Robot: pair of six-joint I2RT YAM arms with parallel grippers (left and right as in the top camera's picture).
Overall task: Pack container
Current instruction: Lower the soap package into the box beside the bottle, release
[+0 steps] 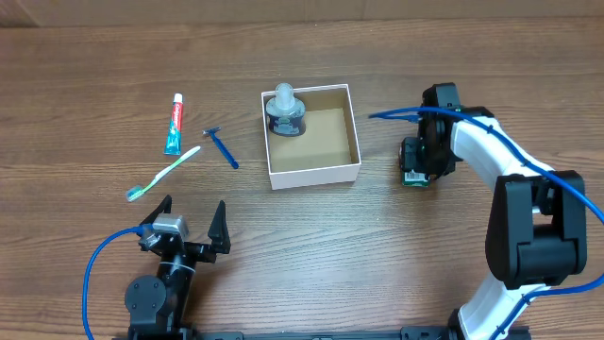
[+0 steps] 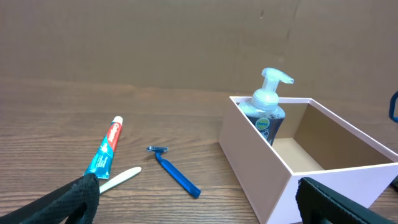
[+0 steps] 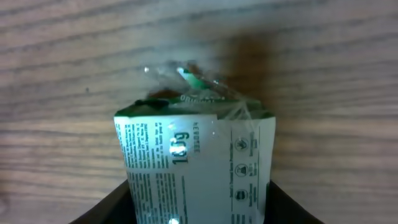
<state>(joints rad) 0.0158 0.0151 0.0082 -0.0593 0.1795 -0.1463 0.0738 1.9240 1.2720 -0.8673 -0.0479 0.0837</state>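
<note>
The container [image 1: 351,121] is a square shallow box, white outside and brown inside, at the table's middle; it also shows in the left wrist view [image 2: 261,174]. A pump bottle [image 1: 284,111] stands in its far left corner, seen too in the left wrist view [image 2: 267,112]. My right gripper [image 1: 415,173] is to the right of the box, down at the table, shut on a green and white wrapped packet [image 3: 196,168]. My left gripper [image 1: 189,222] is open and empty near the front edge, its fingers at the left wrist view's bottom corners [image 2: 199,208].
Left of the box lie a toothpaste tube [image 1: 174,124], a blue razor [image 1: 223,147] and a toothbrush [image 1: 163,174]. The tube [image 2: 106,149], razor [image 2: 175,172] and toothbrush handle [image 2: 121,179] show in the left wrist view.
</note>
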